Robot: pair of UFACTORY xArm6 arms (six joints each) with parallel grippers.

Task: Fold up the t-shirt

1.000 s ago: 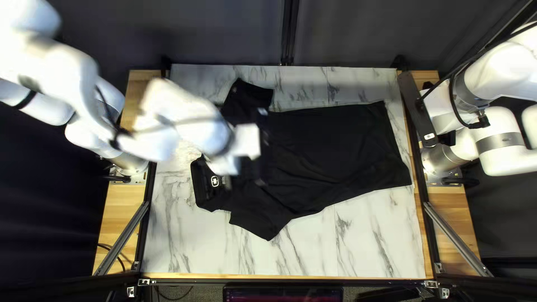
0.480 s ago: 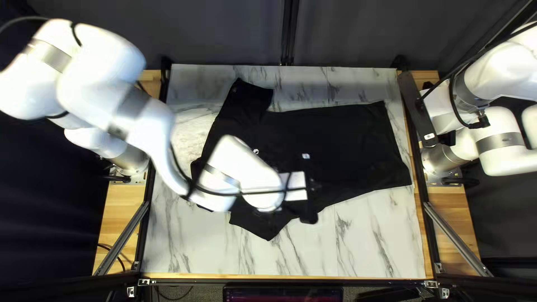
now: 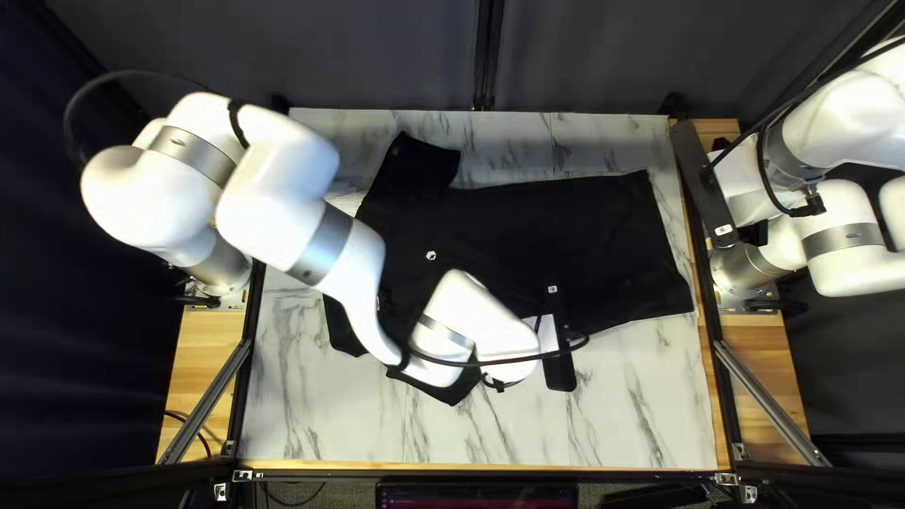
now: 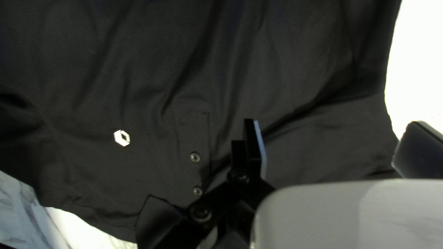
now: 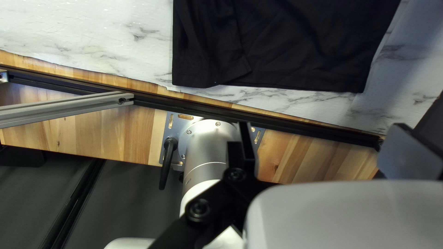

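A black collared t-shirt (image 3: 584, 226) lies across the table, its hem toward my right arm and one sleeve (image 3: 424, 162) reaching toward the far edge. My left gripper (image 3: 561, 366) is over the shirt's near side, its fingertips hidden from above. In the left wrist view, my left gripper (image 4: 336, 148) stands open above the shirt (image 4: 295, 60), holding nothing; a small white logo (image 4: 122, 138) and buttons (image 4: 195, 157) show beside it. My right gripper (image 3: 699, 174) is at the table's right edge. In the right wrist view, my right gripper (image 5: 329, 150) is open and empty, short of the hem (image 5: 295, 85).
The marble-patterned tabletop (image 3: 641, 415) shows around the shirt. My left arm (image 3: 349, 254) crosses over the collar end. A dark rail (image 5: 295, 124) runs along the right table edge, next to my right arm's base (image 5: 207, 143). A metal brace (image 3: 768, 401) stands nearer the front.
My left arm has swung to the right and toward the table's near edge, from the collar end to the shirt's near side. My right arm and the shirt look unchanged.
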